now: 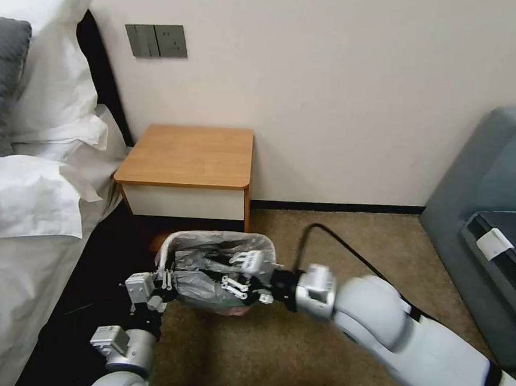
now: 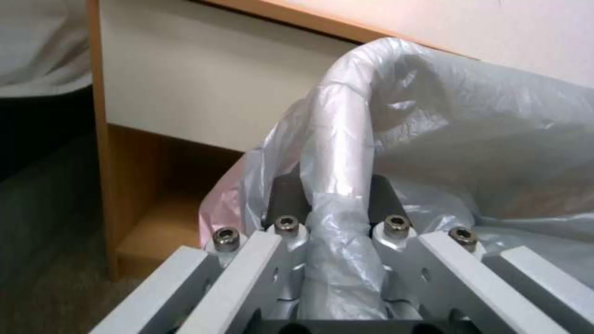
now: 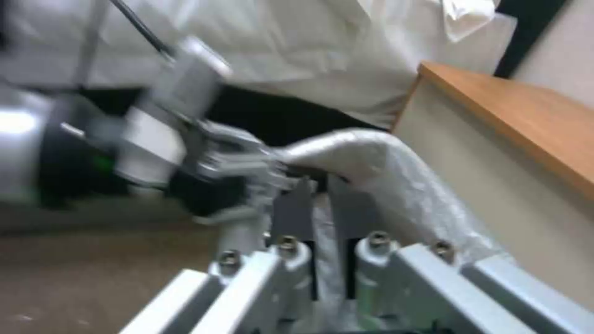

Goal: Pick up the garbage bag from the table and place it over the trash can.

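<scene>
The trash can (image 1: 264,247) stands on the carpet just in front of the table (image 1: 187,156). The garbage bag (image 1: 206,271), grey and crinkly, lines the can and folds over its rim. My left gripper (image 1: 168,281) is at the can's near left corner. In the left wrist view it (image 2: 337,204) straddles the bag-wrapped rim (image 2: 340,139), shut on the plastic. My right gripper (image 1: 238,276) reaches in from the right over the can's front edge. In the right wrist view it (image 3: 322,208) pinches a fold of the bag (image 3: 377,162) between nearly closed fingers.
A bed with white sheets and pillows (image 1: 30,202) lies close on the left. A grey sofa (image 1: 489,230) fills the right side. A black cable (image 1: 337,238) runs over the carpet behind my right arm. Open carpet (image 1: 248,355) lies in front.
</scene>
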Robot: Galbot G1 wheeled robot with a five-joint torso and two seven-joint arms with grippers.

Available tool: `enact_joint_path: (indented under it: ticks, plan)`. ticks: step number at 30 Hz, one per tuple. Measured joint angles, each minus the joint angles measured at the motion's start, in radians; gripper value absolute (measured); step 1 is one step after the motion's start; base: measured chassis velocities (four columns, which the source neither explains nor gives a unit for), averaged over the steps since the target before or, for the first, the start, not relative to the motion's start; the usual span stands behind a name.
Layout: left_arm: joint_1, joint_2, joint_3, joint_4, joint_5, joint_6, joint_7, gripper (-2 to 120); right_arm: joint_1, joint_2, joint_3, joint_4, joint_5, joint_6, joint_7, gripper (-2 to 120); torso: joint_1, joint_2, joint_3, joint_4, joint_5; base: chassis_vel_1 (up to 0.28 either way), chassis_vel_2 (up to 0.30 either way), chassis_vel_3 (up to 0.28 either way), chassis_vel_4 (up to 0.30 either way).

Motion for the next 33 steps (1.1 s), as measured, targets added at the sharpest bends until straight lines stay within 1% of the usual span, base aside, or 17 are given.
enact_joint_path:
  ticks: [1,2,4,6,7,10,11,12,14,15,18,25,27,33]
  plan:
    - [0.003,-0.002,0.000,-0.002,0.009,-0.001,0.000,9,0.028,0.009,-0.020,-0.022,-0.016,-0.007,0.001,2,0.000,0.000,0.000,0.0000,-0.0001,0.000,0.000,0.000,0.000]
    - [0.005,-0.004,0.000,-0.002,0.013,-0.006,-0.002,9,0.057,0.018,-0.043,-0.043,-0.025,-0.024,0.017,0,0.000,0.000,0.000,0.0000,-0.0002,0.000,0.000,0.000,0.000]
    - [0.006,-0.005,0.000,-0.003,0.014,-0.009,-0.004,9,0.071,0.024,-0.057,-0.054,-0.027,-0.036,0.033,0,0.000,0.000,0.000,0.0000,-0.0001,0.000,0.000,0.000,0.000]
    - [0.009,-0.008,0.000,-0.008,0.016,-0.015,-0.009,9,0.104,0.045,-0.090,-0.087,-0.029,-0.088,0.069,0,0.000,0.000,0.000,0.0000,-0.0001,0.000,0.000,0.000,0.000]
    - [0.009,-0.008,0.000,-0.008,0.016,-0.015,-0.009,9,0.104,0.045,-0.090,-0.087,-0.029,-0.088,0.069,0,0.000,0.000,0.000,0.0000,-0.0001,0.000,0.000,0.000,0.000]
    - [0.010,-0.009,0.002,-0.016,0.030,-0.023,-0.015,9,0.138,0.065,-0.125,-0.116,-0.031,-0.139,0.074,0,0.000,0.000,0.000,0.0001,-0.0002,0.000,0.000,0.000,0.000]
    - [0.012,-0.008,0.004,-0.023,0.045,-0.030,-0.015,9,0.161,0.074,-0.159,-0.134,-0.031,-0.161,0.077,0,0.000,0.000,0.000,0.0000,0.0000,0.000,0.000,0.000,0.000]
    - [0.012,-0.008,0.004,-0.023,0.045,-0.030,-0.015,9,0.161,0.074,-0.159,-0.134,-0.031,-0.161,0.077,0,0.000,0.000,0.000,0.0000,0.0000,0.000,0.000,0.000,0.000]
    - [0.012,-0.006,0.005,-0.026,0.080,-0.050,-0.008,9,0.201,0.086,-0.203,-0.155,-0.027,-0.194,0.078,0,0.000,0.000,0.000,-0.0001,-0.0002,0.000,0.000,0.000,0.000]
    - [0.012,-0.006,0.005,-0.026,0.080,-0.050,-0.008,9,0.201,0.086,-0.203,-0.155,-0.027,-0.194,0.078,0,0.000,0.000,0.000,-0.0001,-0.0002,0.000,0.000,0.000,0.000]
    - [0.012,-0.002,0.010,-0.026,0.124,-0.078,0.003,9,0.255,0.107,-0.256,-0.183,-0.022,-0.236,0.088,0,0.000,0.000,0.000,0.0000,-0.0002,0.000,0.000,0.000,0.000]
    - [0.020,0.000,0.022,-0.035,0.143,-0.101,0.007,9,0.272,0.142,-0.274,-0.227,-0.034,-0.272,0.118,0,0.000,0.000,0.000,0.0000,-0.0001,0.000,0.000,0.000,0.000]
    - [0.027,0.001,0.032,-0.044,0.145,-0.102,0.009,9,0.274,0.165,-0.274,-0.265,-0.059,-0.280,0.122,0,0.000,0.000,0.000,0.0001,0.0000,0.000,0.000,0.000,0.000]
    - [0.035,0.002,0.038,-0.060,0.148,-0.103,0.010,9,0.273,0.178,-0.276,-0.306,-0.105,-0.302,0.120,0,0.000,0.000,0.000,0.0000,-0.0001,0.000,0.000,0.000,0.000]
